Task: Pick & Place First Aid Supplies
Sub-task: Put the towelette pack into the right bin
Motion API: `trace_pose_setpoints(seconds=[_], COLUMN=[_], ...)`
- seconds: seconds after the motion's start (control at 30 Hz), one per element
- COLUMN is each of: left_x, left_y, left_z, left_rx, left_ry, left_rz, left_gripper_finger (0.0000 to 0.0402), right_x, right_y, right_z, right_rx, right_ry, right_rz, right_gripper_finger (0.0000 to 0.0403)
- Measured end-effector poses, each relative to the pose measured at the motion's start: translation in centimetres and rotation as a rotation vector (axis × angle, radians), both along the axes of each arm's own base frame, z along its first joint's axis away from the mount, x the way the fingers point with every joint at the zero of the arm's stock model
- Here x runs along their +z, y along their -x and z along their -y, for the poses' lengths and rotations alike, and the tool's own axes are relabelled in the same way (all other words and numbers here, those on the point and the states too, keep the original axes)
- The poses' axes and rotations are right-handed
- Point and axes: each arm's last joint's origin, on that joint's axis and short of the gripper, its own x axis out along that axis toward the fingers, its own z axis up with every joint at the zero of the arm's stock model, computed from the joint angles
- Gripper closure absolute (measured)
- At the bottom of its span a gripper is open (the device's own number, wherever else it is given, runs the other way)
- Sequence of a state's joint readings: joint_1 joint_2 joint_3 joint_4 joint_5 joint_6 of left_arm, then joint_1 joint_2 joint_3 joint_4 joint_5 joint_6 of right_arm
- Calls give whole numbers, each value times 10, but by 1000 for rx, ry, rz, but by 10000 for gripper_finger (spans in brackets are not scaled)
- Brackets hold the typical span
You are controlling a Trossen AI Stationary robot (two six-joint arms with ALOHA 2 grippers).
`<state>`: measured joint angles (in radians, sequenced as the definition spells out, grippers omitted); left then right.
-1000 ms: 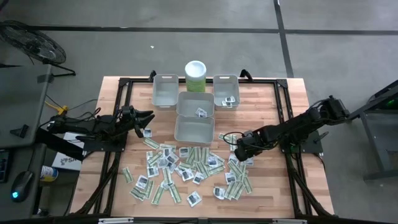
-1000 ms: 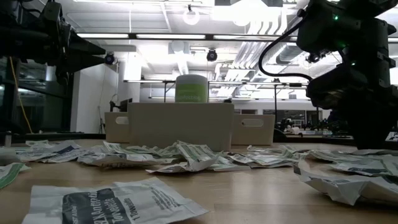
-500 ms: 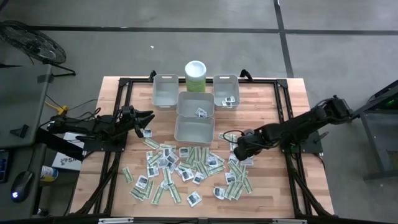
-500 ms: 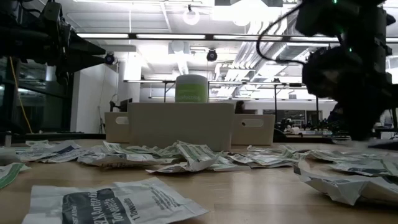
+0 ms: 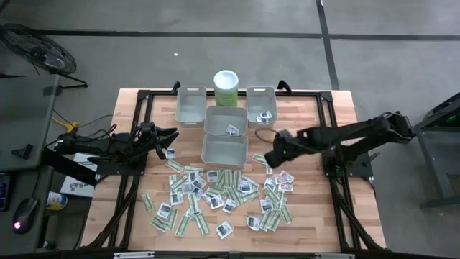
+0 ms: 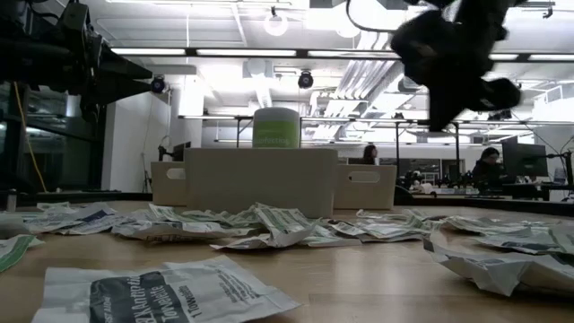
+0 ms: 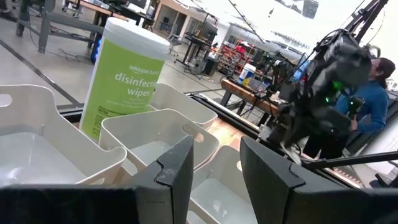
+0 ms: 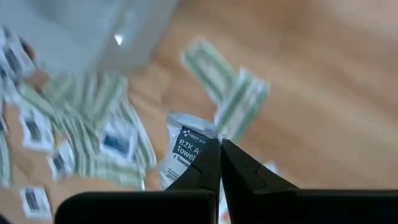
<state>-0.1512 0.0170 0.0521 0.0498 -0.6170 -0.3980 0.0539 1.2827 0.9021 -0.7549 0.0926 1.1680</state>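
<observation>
Many first aid supplies (image 5: 215,194), narrow green-white strips and small white squares with dark print, lie flat on the wooden table in front of the grey bins. My right gripper (image 5: 272,158) hangs above the pile's right part, near the front middle bin (image 5: 224,149), shut on one white printed packet (image 8: 185,152). In the low view my right gripper (image 6: 448,67) is high above the table. My left gripper (image 5: 171,137) waits level at the table's left side, open, with nothing between its fingers (image 7: 180,171). My right gripper pinches the white printed packet by one edge (image 8: 200,146) between its two fingertips. The fingers come from above, slanting down. The packet hangs below the fingertips, lifted clear of the table and of the other packets.
Four grey bins stand at the far middle: back left (image 5: 190,104), back right (image 5: 261,106) with a few packets in it, and two in the middle (image 5: 226,121). A green canister (image 5: 226,88) with a white lid stands behind them. Bare wood lies at the right (image 5: 316,194).
My right gripper has risen from the pile's right part and gone toward the far edge and the front middle bin, tipping less steeply. The white packet has come up with it, clear of the table. My left gripper has kept still.
</observation>
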Motion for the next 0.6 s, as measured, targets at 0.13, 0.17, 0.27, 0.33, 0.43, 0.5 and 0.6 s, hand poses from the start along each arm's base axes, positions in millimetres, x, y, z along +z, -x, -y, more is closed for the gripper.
trace_pose_setpoints(seconds=[0.13, 0.17, 0.27, 0.33, 0.43, 0.5, 0.6], left_x=[0, 0, 0, 0, 0, 0, 0], left_y=[0, 0, 0, 0, 0, 0, 0], left_z=[0, 0, 0, 0, 0, 0, 0], left_rx=[0, 0, 0, 0, 1, 0, 0], left_ry=[0, 0, 0, 0, 0, 0, 0], left_rz=[0, 0, 0, 0, 0, -1, 0], left_gripper_finger=[270, 270, 270, 270, 270, 270, 270], right_x=[15, 17, 24, 26, 29, 29, 24], right_y=[-5, -6, -7, -9, -13, -16, -21], right_z=[26, 33, 55, 69, 90, 105, 128], right_rx=[-21, -28, -51, -68, -91, -110, -135], right_ry=[109, 136, 220, 273, 347, 383, 412], right_rz=[34, 38, 35, 33, 41, 42, 42], right_gripper_finger=[403, 403, 403, 403, 403, 403, 403])
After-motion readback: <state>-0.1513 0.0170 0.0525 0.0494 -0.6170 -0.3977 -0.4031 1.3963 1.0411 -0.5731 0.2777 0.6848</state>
